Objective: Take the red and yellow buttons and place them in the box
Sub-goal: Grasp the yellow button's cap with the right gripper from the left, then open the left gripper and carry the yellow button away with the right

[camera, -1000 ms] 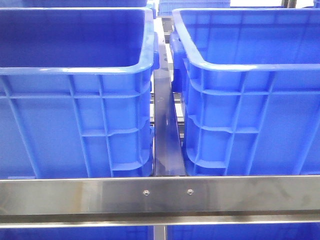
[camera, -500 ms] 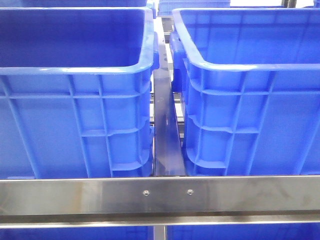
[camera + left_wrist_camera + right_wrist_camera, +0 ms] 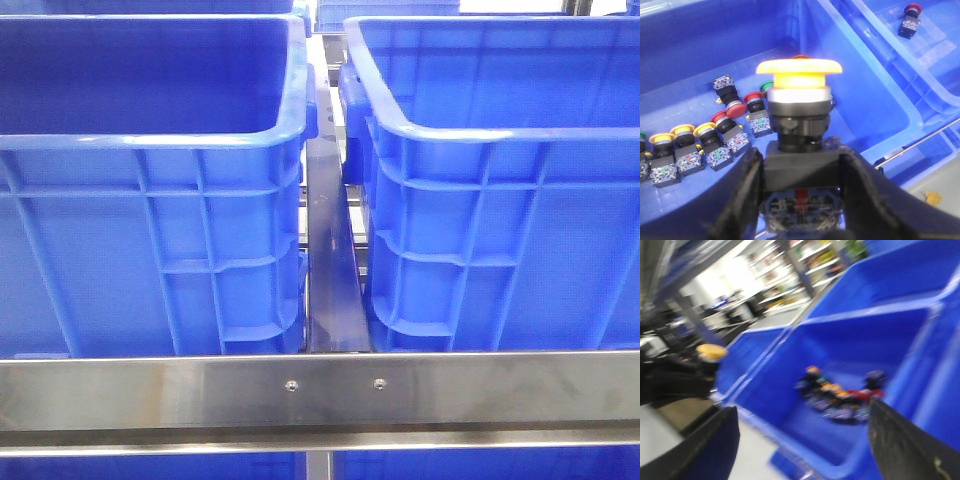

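Above the blue plastic supply bin (image 3: 685,45), the left gripper (image 3: 802,185) clamps a yellow mushroom-head push button (image 3: 799,75); the idle right gripper (image 3: 800,440) gapes wide. Its top-heavy cap could tilt it loose in transit

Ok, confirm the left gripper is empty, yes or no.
No, the left gripper is clamped on a yellow button, held upright between its fingers.

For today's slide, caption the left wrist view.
Left tool grips a yellow button above the button-filled blue bin.
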Robot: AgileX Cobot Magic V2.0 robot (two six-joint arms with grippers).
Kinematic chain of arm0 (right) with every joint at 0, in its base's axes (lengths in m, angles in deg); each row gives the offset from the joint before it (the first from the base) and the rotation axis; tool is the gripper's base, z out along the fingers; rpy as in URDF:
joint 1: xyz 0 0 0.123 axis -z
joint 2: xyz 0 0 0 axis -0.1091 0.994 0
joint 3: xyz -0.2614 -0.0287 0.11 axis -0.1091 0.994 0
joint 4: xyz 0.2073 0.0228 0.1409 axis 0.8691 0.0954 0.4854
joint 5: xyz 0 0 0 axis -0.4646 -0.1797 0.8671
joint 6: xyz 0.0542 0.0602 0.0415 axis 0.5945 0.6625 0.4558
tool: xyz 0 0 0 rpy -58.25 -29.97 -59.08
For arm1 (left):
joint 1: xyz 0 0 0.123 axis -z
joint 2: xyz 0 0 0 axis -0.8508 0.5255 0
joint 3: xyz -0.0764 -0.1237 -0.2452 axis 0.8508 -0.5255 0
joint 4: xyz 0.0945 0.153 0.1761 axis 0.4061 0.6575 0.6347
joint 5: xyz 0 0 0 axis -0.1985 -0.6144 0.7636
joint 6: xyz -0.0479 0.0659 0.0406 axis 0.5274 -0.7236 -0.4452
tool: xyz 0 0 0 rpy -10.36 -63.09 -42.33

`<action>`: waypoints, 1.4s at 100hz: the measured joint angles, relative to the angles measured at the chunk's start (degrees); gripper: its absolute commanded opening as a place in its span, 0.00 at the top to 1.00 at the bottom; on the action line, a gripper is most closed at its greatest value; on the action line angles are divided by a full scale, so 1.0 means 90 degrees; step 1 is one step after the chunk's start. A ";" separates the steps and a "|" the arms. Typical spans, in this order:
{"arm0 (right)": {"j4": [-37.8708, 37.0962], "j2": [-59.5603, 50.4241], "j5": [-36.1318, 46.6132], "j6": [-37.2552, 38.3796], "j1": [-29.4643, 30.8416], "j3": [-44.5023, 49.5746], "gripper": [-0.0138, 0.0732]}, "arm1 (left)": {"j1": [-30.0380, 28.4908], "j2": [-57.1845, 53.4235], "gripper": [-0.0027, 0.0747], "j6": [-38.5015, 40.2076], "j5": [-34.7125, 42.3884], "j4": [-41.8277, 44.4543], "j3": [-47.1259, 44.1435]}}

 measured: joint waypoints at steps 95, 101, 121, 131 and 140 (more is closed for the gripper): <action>0.0355 0.5080 0.0141 0.1180 -0.3923 -0.4291 0.20 | 0.0000 0.0000 0.89 0.0000 0.0000 -0.0088 0.0000; 0.0355 0.5195 0.0183 0.1207 -0.4035 -0.4434 0.19 | 0.0000 0.0000 0.89 0.0000 0.0000 -0.0088 0.0000; 0.0357 0.5434 0.0269 0.1235 -0.4323 -0.4824 0.19 | 0.0000 0.0000 0.89 0.0000 0.0000 -0.0088 0.0000; 0.0369 0.5492 0.0342 0.1289 -0.4405 -0.4972 0.19 | 0.0000 0.0000 0.89 0.0000 0.0000 -0.0088 0.0000; 0.0369 0.5497 0.0432 0.1319 -0.4442 -0.5065 0.19 | 0.0000 0.0000 0.89 0.0000 0.0000 -0.0088 0.0000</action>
